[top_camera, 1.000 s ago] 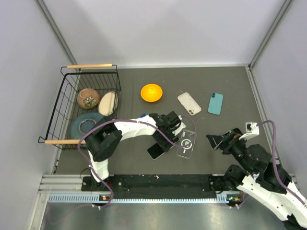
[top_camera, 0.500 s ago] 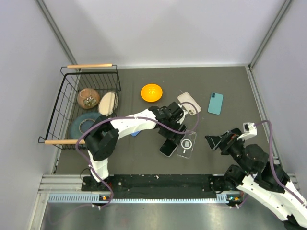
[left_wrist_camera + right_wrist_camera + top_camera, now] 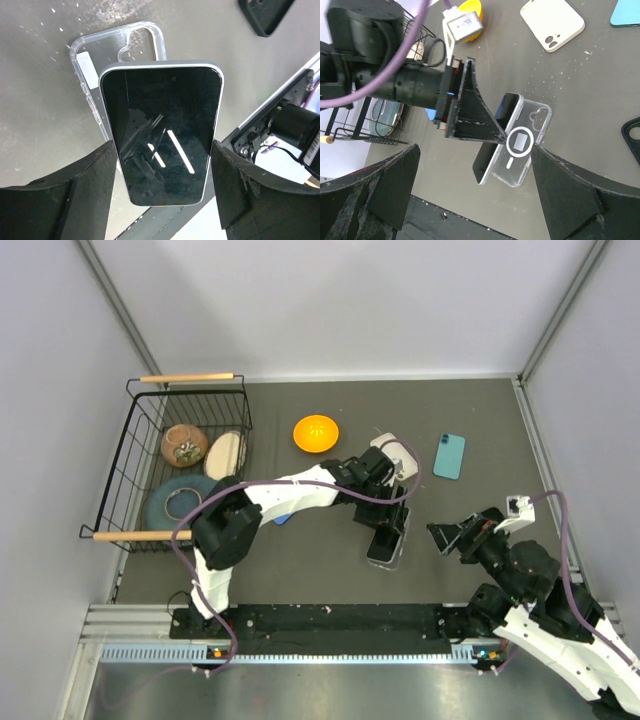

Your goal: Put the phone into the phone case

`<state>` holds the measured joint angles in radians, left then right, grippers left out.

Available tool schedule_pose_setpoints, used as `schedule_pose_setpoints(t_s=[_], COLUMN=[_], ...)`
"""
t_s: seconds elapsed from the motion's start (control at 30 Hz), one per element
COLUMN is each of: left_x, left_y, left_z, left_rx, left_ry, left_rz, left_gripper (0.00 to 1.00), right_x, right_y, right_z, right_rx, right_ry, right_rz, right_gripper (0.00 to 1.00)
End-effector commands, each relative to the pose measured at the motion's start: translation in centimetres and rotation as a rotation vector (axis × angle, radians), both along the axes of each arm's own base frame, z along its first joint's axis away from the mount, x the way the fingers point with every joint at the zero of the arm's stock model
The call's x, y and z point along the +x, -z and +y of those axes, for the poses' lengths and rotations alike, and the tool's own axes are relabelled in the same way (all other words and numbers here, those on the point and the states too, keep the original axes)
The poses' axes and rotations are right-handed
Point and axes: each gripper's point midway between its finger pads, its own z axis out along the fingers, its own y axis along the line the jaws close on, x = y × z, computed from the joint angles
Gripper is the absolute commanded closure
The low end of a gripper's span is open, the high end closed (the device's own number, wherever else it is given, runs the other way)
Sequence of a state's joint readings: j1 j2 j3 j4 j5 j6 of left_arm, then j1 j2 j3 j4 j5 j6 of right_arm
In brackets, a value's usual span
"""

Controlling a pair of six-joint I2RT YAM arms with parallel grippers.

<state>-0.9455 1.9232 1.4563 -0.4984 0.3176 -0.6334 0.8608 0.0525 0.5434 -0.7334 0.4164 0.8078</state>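
The right gripper point(image 3: 447, 537) sits at 3 o'clock of the case point(image 3: 100, 50), jaws spread wide, holding nothing. The left gripper point(image 3: 164, 160) clamps the phone point(image 3: 162, 120) by its long edges, just over the case, whose camera end shows at 1 o'clock of the phone. Farther off lie the teal phone point(image 3: 449, 456) at 1 o'clock and the bowl point(image 3: 316, 433) at 11.

A dark grey table point(image 3: 480, 420) was enclosed by plain pale walls point(image 3: 340, 300) at its left, far and right edges. A ribbed metal rail point(image 3: 330, 652) ran along its near edge. Lighting was even.
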Motion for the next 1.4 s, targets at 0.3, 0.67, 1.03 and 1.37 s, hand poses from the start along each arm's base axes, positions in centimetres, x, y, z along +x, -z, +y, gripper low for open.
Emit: schedule_pose_setpoints(t_s=[0.3, 0.67, 1.03, 1.37], left_x=[1.7, 2.6, 2.6, 2.5], left_y=[0.2, 1.0, 2.2, 2.6], left_z=[-3.4, -3.9, -3.4, -2.5], left_rx=[-0.070, -0.060, -0.017, 0.019], left_ry=[-0.054, -0.072, -0.077, -0.093], left_rz=[0.000, -0.029, -0.021, -0.030], left_gripper=[0.62, 0.59, 0.56, 0.43], right_x=[0.0, 0.1, 0.2, 0.2], right_y=[-0.9, -1.0, -0.7, -0.5], right_z=[-0.1, -0.1, -0.1, -0.1], right_rx=[0.013, 0.010, 0.002, 0.000], right_ry=[0.002, 0.003, 0.008, 0.008], right_rz=[-0.021, -0.021, -0.016, -0.013], right_gripper=[0.07, 0.08, 0.08, 0.08])
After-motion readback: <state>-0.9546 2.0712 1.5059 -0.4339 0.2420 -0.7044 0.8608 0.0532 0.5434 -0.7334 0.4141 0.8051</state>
